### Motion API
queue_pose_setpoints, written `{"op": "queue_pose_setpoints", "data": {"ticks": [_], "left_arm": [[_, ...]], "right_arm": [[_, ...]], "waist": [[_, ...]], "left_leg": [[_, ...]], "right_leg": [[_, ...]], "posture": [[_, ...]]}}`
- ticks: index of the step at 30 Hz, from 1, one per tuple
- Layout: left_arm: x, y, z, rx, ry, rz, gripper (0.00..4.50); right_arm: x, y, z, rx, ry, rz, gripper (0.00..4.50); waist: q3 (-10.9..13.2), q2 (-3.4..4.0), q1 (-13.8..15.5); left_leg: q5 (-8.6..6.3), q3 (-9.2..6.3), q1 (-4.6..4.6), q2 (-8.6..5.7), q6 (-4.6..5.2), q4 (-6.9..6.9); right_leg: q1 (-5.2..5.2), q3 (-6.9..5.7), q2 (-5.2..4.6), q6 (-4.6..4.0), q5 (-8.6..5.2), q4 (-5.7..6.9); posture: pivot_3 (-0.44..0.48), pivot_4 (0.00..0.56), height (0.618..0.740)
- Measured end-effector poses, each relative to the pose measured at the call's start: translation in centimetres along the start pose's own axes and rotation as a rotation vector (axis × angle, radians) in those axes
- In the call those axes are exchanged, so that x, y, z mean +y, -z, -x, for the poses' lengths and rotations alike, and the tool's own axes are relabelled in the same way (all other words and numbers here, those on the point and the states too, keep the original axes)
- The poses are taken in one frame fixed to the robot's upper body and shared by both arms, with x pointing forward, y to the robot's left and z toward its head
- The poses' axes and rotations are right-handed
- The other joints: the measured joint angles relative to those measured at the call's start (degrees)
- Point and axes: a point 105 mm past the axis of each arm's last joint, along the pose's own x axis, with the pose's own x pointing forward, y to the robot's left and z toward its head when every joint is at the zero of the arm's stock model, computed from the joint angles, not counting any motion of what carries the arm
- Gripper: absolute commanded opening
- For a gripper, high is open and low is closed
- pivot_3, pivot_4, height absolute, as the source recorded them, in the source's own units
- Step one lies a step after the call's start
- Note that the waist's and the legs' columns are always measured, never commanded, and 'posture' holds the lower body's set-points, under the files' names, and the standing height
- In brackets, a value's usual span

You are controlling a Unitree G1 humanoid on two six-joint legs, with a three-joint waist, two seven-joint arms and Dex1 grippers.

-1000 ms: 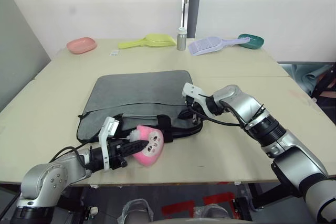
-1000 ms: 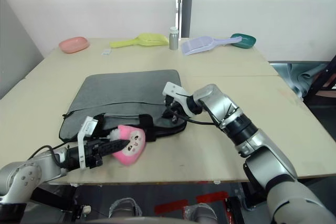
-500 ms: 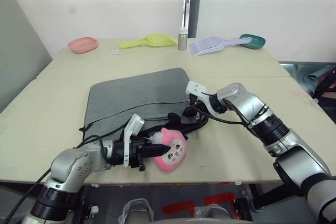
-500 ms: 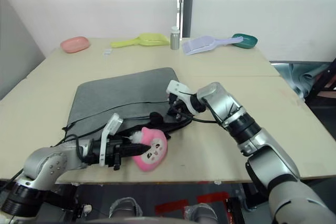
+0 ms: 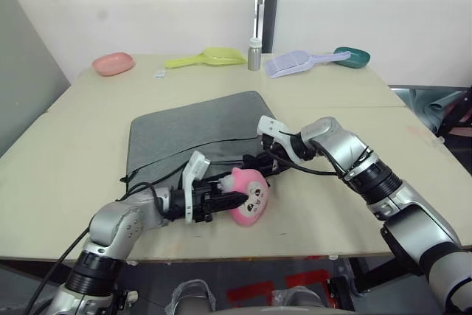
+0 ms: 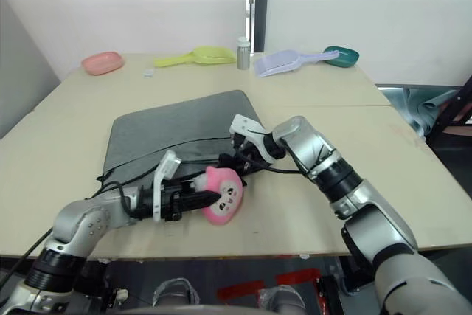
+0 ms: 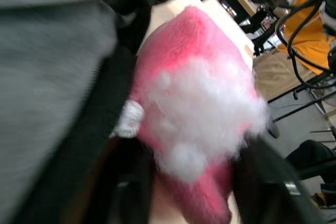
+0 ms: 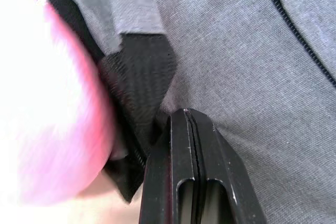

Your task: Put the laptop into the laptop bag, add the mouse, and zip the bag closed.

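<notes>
Table [image 5: 66, 145] clutter at the far edge ran from a pink dish [image 5: 113, 63] through a yellow scoop [image 5: 206, 57], a small bottle [image 5: 254, 54] and a lilac scoop [image 5: 299, 62] to a green dish [image 5: 352, 57], all well apart from the work. Nearer, the grey bag [image 5: 195, 134] lay flat, skewed on the table. At its near edge the left pincer [image 5: 236, 198] was opening around a pink plush toy [image 5: 248, 194], which appeared to hang from the bag's zip end; the left wrist view showed the fluffy toy between the two black fingers, beside a dark strap. To the right, the right pincer [image 5: 270, 160] pressed down on the bag's near right corner, its fingers squeezed flat together with nothing visible between them. No laptop or mouse lay on the table, so both were probably already inside. Judging by the toy's place well along the near edge, the zip seemed partly drawn; how much remained open could not be told. Finishing the zip run was likely all that was left.
</notes>
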Motion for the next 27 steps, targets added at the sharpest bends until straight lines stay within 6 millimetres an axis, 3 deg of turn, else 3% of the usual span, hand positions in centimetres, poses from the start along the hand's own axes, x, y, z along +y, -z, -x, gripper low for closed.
{"op": "queue_pose_setpoints", "data": {"ticks": [3,10,15,20,23,27], "left_arm": [[0.2,0.0,2.0,0.001,-0.036,-0.015,4.45],[0.3,-1.9,6.2,-0.066,-0.114,-0.084,4.48],[-0.7,-3.7,9.1,-0.093,-0.124,-0.13,4.48],[-1.4,-5.3,11.8,-0.096,-0.161,-0.193,4.48],[-2.1,-5.2,13.0,-0.045,-0.165,-0.216,4.48],[-2.1,-3.7,13.4,0.05,-0.168,-0.215,4.48]], "right_arm": [[0.0,0.1,0.0,0.001,-0.007,-0.002,0.0],[-0.7,-0.1,1.7,-0.017,0.002,-0.033,0.0],[-1.8,-2.3,6.1,-0.134,0.043,-0.055,0.0],[-1.0,-3.7,9.8,-0.218,0.042,-0.031,0.0],[-0.3,-3.5,11.3,-0.248,0.041,-0.032,0.0],[-0.1,-2.7,11.5,-0.242,0.053,-0.05,0.0]], "waist": [[0.0,0.02,-0.5],[0.5,0.07,-0.7],[0.6,0.03,-0.7],[0.8,-0.02,-0.6],[0.8,-0.03,-0.5],[0.9,-0.02,-0.6]], "left_leg": [[0.0,0.0,-0.02,0.02,0.0,-0.06],[0.0,0.0,-0.02,0.02,0.0,-0.05],[0.0,0.02,-0.13,0.03,0.01,-0.17],[0.0,0.05,-0.26,0.05,0.02,-0.32],[-0.01,0.08,-0.28,0.05,0.03,-0.35],[-0.02,0.12,-0.24,0.06,0.04,-0.34]], "right_leg": [[-0.03,-0.02,0.02,0.0,-0.01,-0.03],[-0.05,0.0,0.02,-0.01,-0.01,-0.01],[-0.12,-0.02,0.05,-0.02,-0.02,-0.19],[-0.21,-0.05,0.09,-0.02,-0.02,-0.38],[-0.22,-0.05,0.09,-0.03,-0.02,-0.45],[-0.25,-0.01,0.08,-0.02,-0.01,-0.41]], "posture": [[0.0,0.15,0.74],[0.0,0.15,0.74],[0.0,0.15,0.74],[0.0,0.15,0.74],[0.0,0.15,0.74],[0.0,0.15,0.74]]}}
